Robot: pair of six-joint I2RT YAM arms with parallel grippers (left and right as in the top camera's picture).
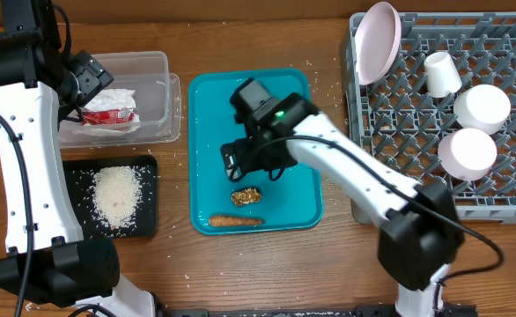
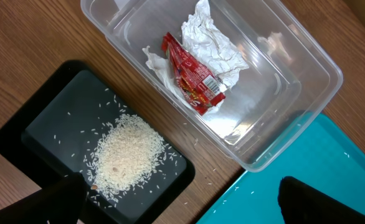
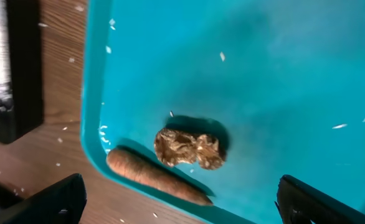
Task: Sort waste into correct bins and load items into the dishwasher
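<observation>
Two waste pieces lie on the teal tray (image 1: 207,106), by its edge nearest the arm bases: the brown lump (image 3: 190,149) and the carrot just beside it. They do not touch.

Your right gripper (image 3: 185,200) hangs over the lump, released, fingers spread wide, nothing held.

Your left gripper (image 2: 189,199) hovers left of the teal tray, also released and empty.

Left of the tray:
- The clear tub (image 1: 159,70) holds crumpled napkins (image 2: 210,43) and the red wrapper (image 2: 192,74).
- The black tray (image 1: 75,169) carries a rice pile (image 1: 117,195).

Right of the tray, the grey rack (image 1: 416,114) holds the plate (image 1: 377,41) on edge, the cup (image 1: 441,73) and both bowls (image 1: 482,107) (image 1: 468,152).

Stray grains (image 1: 328,88) dot the counter (image 1: 328,273).
</observation>
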